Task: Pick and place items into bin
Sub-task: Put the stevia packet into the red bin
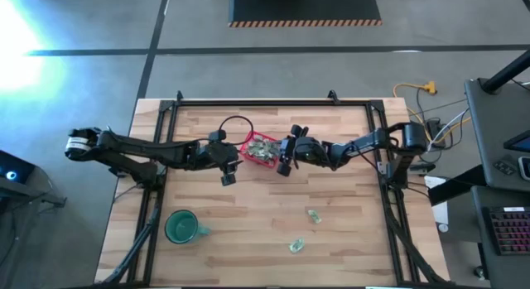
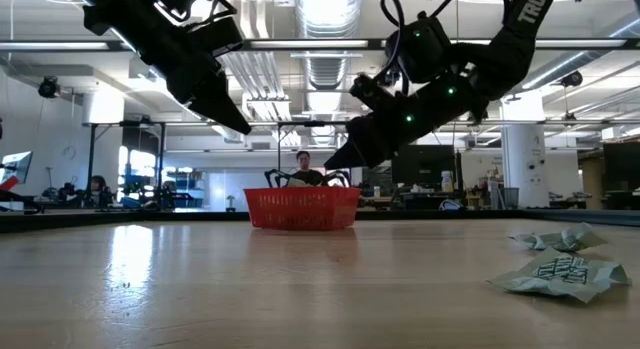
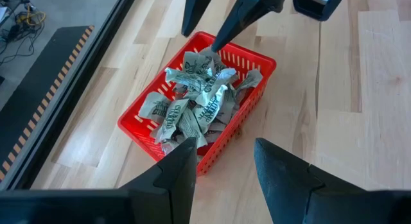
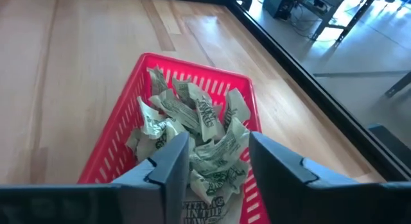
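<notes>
The red mesh bin (image 1: 248, 157) stands at the table's middle, toward the far side, heaped with pale green-and-white wrapped items (image 3: 192, 99). My right gripper (image 4: 212, 163) hangs open just above the heap (image 4: 192, 118), at the bin's right side (image 1: 284, 161). No item shows between its fingers, and its tips clear the rim in the low view (image 2: 345, 159). My left gripper (image 3: 225, 166) waits open in the air left of the bin (image 1: 229, 171). Two more items (image 1: 313, 214) (image 1: 296, 246) lie flat on the table's near right.
A round green mug (image 1: 181, 227) stands near the table's front left corner. A black cable loops from my left arm above the table just left of the bin (image 1: 234, 122). Bare wood lies between the bin and the two loose items (image 2: 560, 274). People sit in the room beyond the table.
</notes>
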